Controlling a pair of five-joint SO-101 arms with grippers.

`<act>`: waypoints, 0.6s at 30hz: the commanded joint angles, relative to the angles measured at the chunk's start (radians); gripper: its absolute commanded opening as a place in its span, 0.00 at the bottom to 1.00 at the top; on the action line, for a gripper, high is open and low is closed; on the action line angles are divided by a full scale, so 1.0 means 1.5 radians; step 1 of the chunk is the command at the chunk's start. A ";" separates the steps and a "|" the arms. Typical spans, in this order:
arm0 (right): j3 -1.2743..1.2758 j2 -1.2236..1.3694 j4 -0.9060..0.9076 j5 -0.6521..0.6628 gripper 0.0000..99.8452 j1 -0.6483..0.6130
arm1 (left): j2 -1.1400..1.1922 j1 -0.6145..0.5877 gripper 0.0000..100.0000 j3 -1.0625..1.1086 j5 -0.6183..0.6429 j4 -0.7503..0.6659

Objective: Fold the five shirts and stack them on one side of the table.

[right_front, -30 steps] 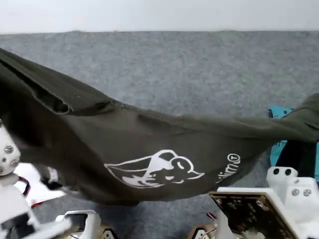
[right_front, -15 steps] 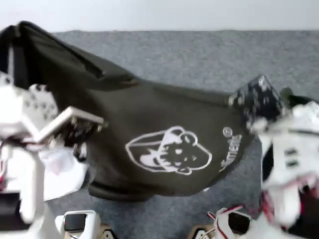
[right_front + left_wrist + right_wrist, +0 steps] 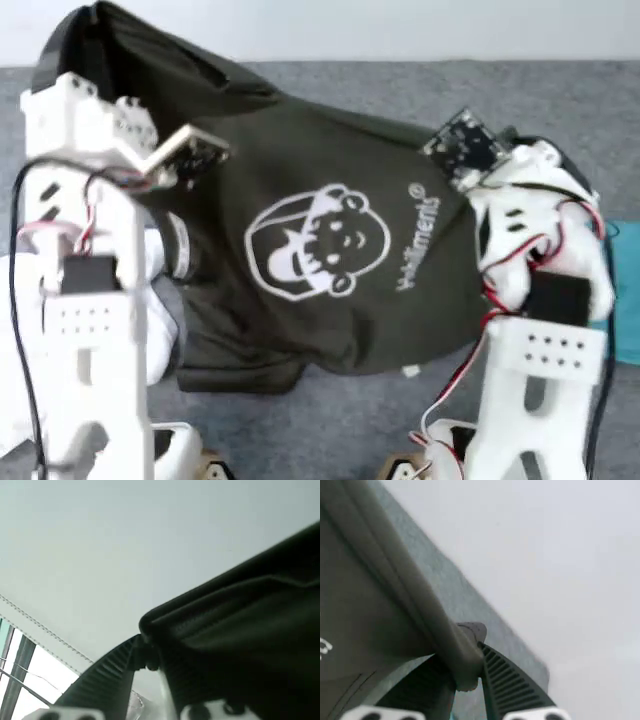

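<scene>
The olive T-shirt (image 3: 330, 320) is clamped at two pts: left tool (image 3: 146, 652), right tool (image 3: 468, 676). Rec.: level both, tension cloth, lower flat onto counter (image 3: 400, 95).

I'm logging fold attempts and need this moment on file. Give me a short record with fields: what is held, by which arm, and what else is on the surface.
item: dark olive shirt, white cartoon print facing up
state: lifted and spread between the two arms, not yet folded
left gripper: shut on one edge of the shirt
right gripper: shut on a rolled edge of the shirt
surface: grey table beneath the shirt
other: teal item at the high view's right edge, partly behind the right arm
</scene>
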 commanded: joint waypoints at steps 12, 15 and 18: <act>-0.183 0.369 -0.256 0.010 0.01 -0.009 | 0.401 0.001 0.01 -0.348 -0.007 -0.061; -0.275 0.461 -0.259 0.008 0.01 -0.011 | 0.468 -0.001 0.01 -0.434 -0.007 -0.060; -0.371 0.544 -0.259 0.008 0.01 -0.011 | 0.524 -0.002 0.01 -0.507 -0.008 -0.059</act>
